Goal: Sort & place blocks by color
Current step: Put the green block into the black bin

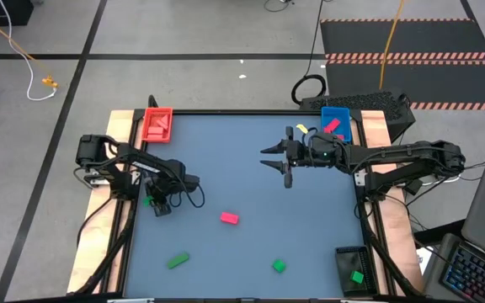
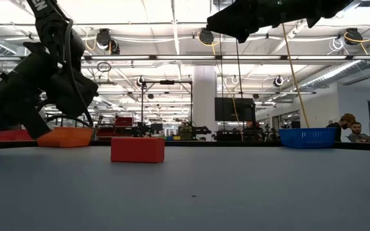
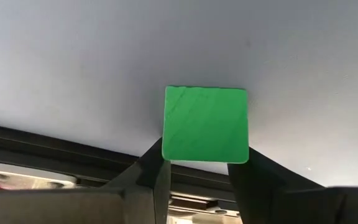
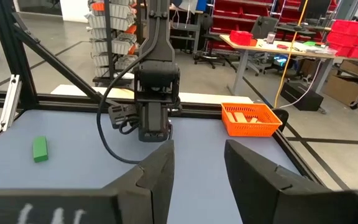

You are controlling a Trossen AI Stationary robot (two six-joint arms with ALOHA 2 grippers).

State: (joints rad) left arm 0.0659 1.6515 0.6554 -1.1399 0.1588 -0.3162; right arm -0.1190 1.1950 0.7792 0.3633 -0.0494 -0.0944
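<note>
Item: green block (image 3: 205, 124), on the counter (image 1: 251, 168), lodged between the fingers of my left pincer (image 3: 197, 177), which is clamped on it. Handling: confirm both faces seated square, lift straight. Right pincer (image 1: 286, 164): part-open, empty, hovering well apart.

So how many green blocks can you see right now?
4. One sits between the left gripper's fingers; a bar and a cube lie near the table's front edge; one is in the dark tray. Others may be hidden.
</note>
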